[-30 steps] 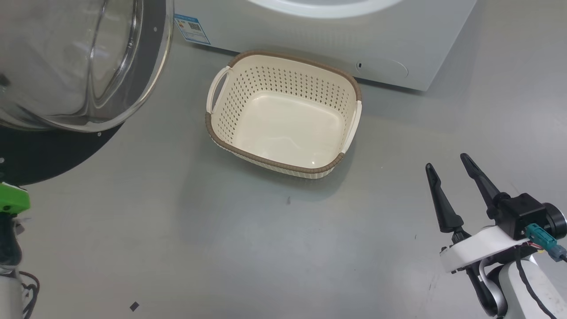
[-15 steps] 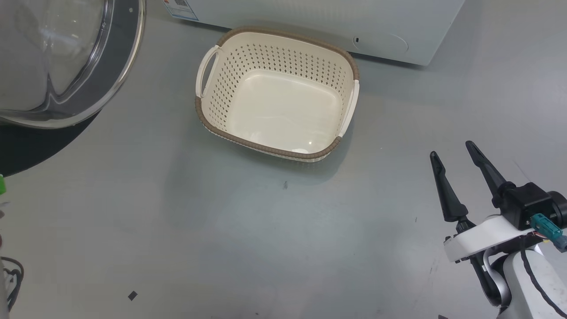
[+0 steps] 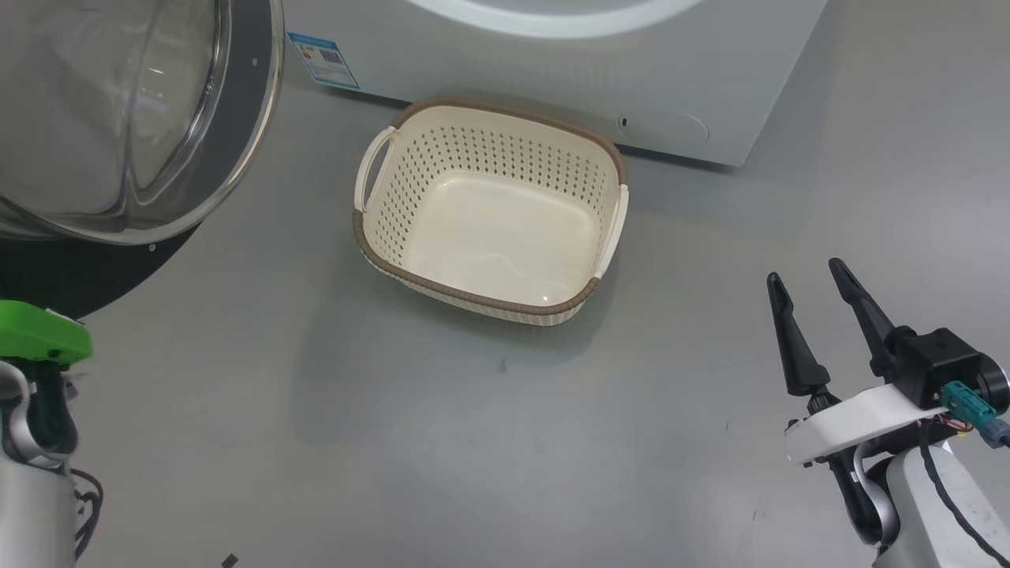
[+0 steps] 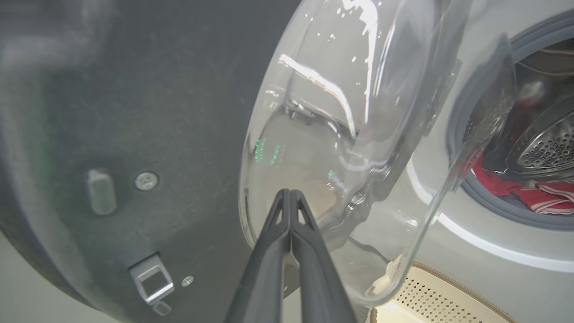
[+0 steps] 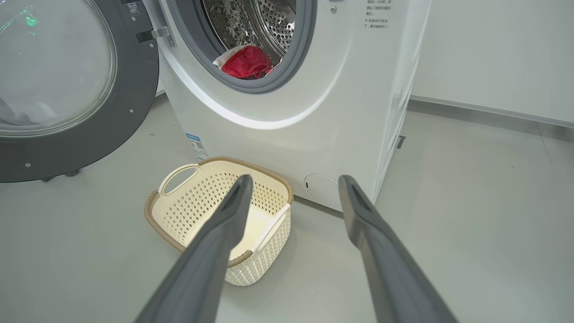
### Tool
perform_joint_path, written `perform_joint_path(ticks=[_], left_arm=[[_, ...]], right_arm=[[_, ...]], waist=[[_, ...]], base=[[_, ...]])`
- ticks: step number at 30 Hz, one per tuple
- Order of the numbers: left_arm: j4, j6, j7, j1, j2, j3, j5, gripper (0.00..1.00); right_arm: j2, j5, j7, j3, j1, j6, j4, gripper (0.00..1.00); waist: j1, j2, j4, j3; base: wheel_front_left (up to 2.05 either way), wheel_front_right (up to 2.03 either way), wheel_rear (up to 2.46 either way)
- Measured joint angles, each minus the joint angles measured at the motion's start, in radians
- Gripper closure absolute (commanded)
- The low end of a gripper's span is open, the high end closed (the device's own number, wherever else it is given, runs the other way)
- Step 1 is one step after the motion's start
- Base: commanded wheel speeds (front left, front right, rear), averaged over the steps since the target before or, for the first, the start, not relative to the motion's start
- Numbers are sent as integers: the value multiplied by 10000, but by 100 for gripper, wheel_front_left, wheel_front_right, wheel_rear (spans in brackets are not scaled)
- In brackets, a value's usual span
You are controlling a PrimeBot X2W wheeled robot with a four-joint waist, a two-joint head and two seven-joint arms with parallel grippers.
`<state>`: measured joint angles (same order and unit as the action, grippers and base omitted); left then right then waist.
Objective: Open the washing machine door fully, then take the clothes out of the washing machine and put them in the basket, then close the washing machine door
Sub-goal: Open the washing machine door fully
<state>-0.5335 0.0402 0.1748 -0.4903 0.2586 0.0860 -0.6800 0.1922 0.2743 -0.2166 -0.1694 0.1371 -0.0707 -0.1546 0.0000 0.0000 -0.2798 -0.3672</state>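
Holds the left tool (image 4: 290,197) clenched, tips pressed together with nothing between, right at the glass of the door (image 4: 134,112); cannot tell if touching. Holds the right tool (image 3: 804,270) released, fingers wide apart, high over the floor (image 3: 394,434), right of the basket (image 3: 473,298) and well apart from it. Finds the clothes (image 5: 245,63) at the lower front of the drum (image 5: 269,22), inside the washer (image 5: 314,125). Places them up, ahead and slightly left of the right tool, above the empty basket. Cannot tell the long axis of the heap. Judges the right arm nearer and free. Leaves the door open wide at the left, beside the path, not across it. Calls probably for a reach over the basket through the grey rim (image 5: 300,54); risks catching a finger there.
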Motion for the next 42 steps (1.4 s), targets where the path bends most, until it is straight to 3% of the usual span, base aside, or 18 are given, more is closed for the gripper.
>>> perform_joint_path(ticks=[11,32,42], left_arm=[[148,357,123,831,-343,-1108,692,100],[1172,619,337,2885,-1275,-2309,928,100],[1524,635,447,3345,-1547,-2608,1001,100]], right_arm=[[-324,420,-180,326,-29,13,-535,0],[-598,512,-268,477,-775,29,-732,0],[-600,596,-280,633,-1106,29,-623,0]], waist=[[0,0,285,1263],[0,0,2285,2859],[0,1,2835,3191]], base=[[0,0,0],[0,0,0],[0,0,0]])
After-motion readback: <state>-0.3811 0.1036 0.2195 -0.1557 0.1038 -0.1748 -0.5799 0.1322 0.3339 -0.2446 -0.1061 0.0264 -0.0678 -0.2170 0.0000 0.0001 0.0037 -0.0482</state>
